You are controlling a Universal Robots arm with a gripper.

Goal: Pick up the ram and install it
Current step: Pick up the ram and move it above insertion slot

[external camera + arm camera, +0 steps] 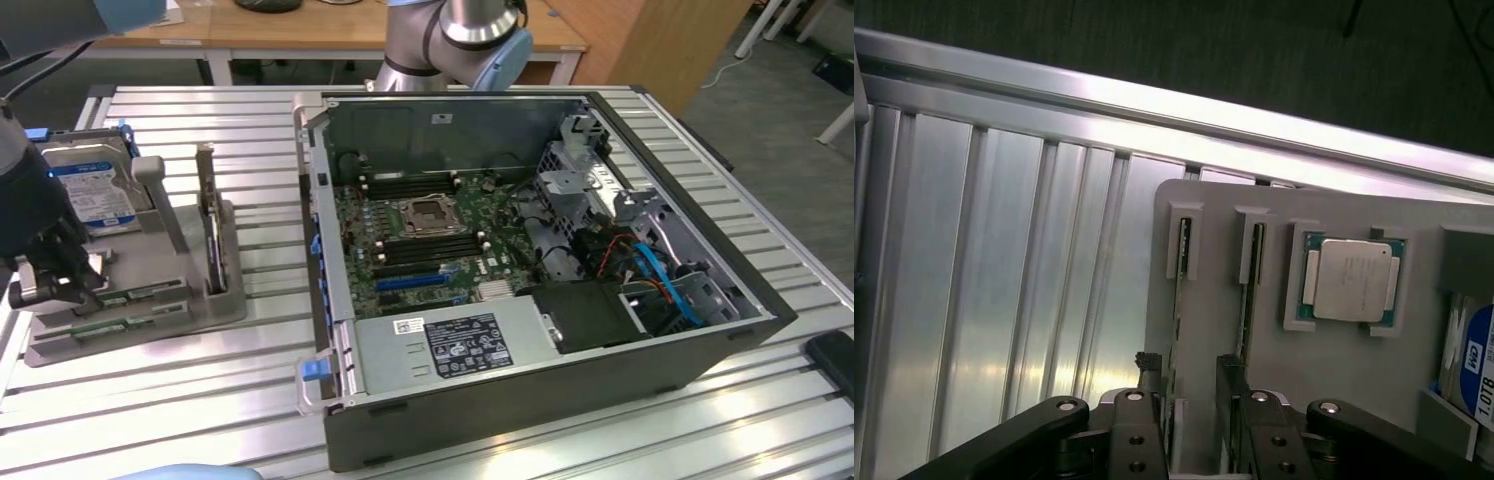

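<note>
Exterior and wrist views, ram pick-up. Your gripper (pixel 1188 366) hangs over the grey holder (pixel 1214 300) with its jaws part open and nothing between the pads; neither finger (pixel 1147 372) can be seen touching a part.

The ram (pixel 1181 250) stands on edge in a narrow slot of the holder. Its line runs back between your two fingers, closer to one of them. A second stick (pixel 1256 262) stands in the neighbouring slot, parallel to the ram and just beside it, and its near end passes close to your other finger. Whether that finger touches it cannot be told.

Beyond the second stick, the CPU (pixel 1351 280) lies flat in a square pocket. The hard drive (pixel 1479 372) stands past the CPU, at the holder's far side.

In the exterior view your gripper (pixel 60 290) is at the left, over the holder's near end. The holder rests on the slatted table (pixel 200 400), just beside the open case (pixel 561 410) on the case's left. The motherboard (pixel 427 225) lies exposed inside the case. The ram is not yet lifted and sits well apart from the motherboard.
</note>
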